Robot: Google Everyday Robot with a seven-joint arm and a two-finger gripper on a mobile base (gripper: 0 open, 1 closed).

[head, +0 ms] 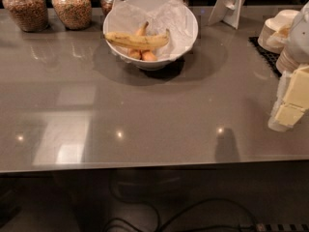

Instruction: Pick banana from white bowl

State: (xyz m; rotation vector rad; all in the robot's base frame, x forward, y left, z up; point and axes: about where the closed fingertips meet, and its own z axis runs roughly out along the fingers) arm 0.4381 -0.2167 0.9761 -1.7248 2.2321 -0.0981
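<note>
The tool (288,111) hangs at the far right edge of view, angled downward below the white arm (300,35).

banana (137,40) is showing yellow with brown speckles; white bowl (150,63) glossy, white paper lining (169,18); counter (145,120) grey; gripper (291,105) at right edge cream-yellow.

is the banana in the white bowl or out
In: the banana lies across the white bowl; the hand hangs far right, apart.

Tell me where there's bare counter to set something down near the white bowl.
Bare: the wide counter in front of the white bowl, left to the edge. Crowded: jars behind, stacked bowls and the hand at the right edge.
</note>
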